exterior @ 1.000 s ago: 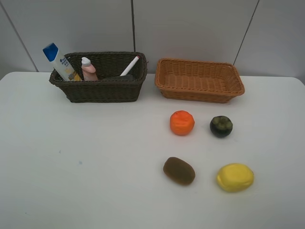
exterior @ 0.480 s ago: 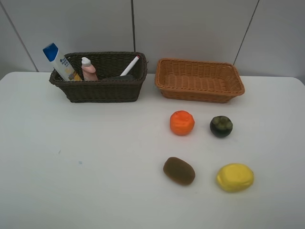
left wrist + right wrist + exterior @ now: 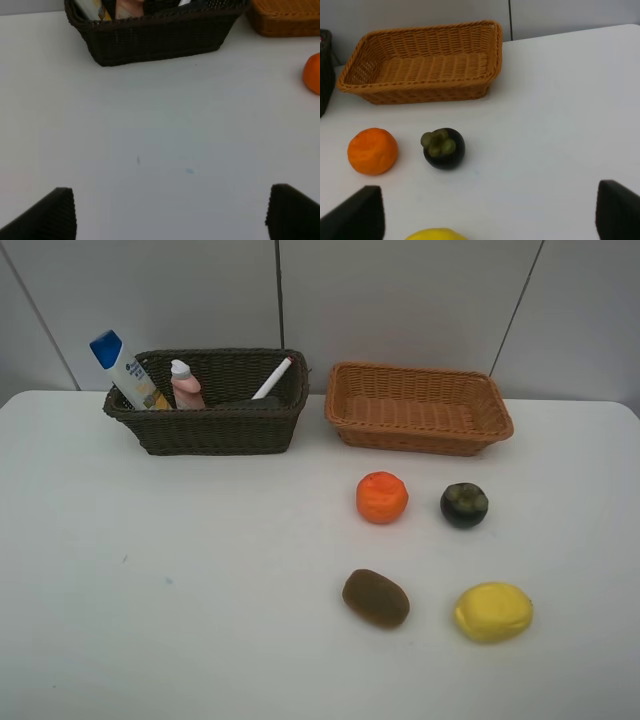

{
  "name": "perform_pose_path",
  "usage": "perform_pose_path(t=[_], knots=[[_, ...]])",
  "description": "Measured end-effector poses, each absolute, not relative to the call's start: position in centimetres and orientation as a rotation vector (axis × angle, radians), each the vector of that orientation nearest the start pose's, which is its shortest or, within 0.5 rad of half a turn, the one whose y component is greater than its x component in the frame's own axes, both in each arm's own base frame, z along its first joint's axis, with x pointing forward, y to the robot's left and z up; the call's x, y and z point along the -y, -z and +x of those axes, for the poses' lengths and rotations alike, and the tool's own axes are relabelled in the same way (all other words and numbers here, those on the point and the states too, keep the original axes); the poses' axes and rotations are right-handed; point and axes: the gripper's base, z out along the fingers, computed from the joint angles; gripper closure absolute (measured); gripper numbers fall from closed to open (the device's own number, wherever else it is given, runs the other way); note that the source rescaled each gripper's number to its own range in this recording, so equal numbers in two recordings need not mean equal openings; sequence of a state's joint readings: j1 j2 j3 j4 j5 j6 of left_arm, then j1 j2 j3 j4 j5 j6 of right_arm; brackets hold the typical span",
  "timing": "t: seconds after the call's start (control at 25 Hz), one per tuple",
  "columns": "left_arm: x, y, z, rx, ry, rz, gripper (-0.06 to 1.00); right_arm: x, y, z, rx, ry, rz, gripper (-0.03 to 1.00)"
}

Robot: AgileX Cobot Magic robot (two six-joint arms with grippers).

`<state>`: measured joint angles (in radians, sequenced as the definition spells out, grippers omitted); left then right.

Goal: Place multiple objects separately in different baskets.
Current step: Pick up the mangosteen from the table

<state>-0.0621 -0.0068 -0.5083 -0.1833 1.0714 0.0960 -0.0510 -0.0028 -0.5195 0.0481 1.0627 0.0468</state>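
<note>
Four toiletry and desk items already sit in the dark brown basket (image 3: 215, 430): the shampoo bottle (image 3: 125, 370) leaning at its far-left corner, the pink bottle (image 3: 186, 387) beside it and the white marker (image 3: 273, 380) propped against the right end. The eraser is barely visible. The orange-tan basket (image 3: 420, 437) holds nothing. By the look of it the fruit is the half left to do.

All four fruits lie on the worktop (image 3: 200, 570) in front of the orange-tan basket, on the right arm's side, so that arm is the nearer one. The right jaws stand wide and hold nothing. In the right wrist view the lemon (image 3: 493, 612) lies closest, just ahead and slightly left of centre, with the mangosteen (image 3: 464, 505) and orange (image 3: 382, 497) further ahead towards the basket. The kiwi (image 3: 376, 598) lies with its long axis slanted across the worktop, so a grasp would need to close across its short width.

The left jaws are also wide and hold nothing, over bare worktop in front of the dark basket
</note>
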Motion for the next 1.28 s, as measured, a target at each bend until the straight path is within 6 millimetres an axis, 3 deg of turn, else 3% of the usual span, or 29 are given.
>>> perform_pose_path(t=[1.04, 1.28], knots=[[1.4, -28.0, -0.9, -2.021, 0.205, 0.165, -0.06, -0.4, -28.3, -0.7, -2.028, -0.055, 0.096, -0.03], [1.4, -28.0, -0.9, -2.021, 0.205, 0.165, -0.06, -0.2, -28.0, 3.1, -2.259, -0.049, 0.119, -0.03]])
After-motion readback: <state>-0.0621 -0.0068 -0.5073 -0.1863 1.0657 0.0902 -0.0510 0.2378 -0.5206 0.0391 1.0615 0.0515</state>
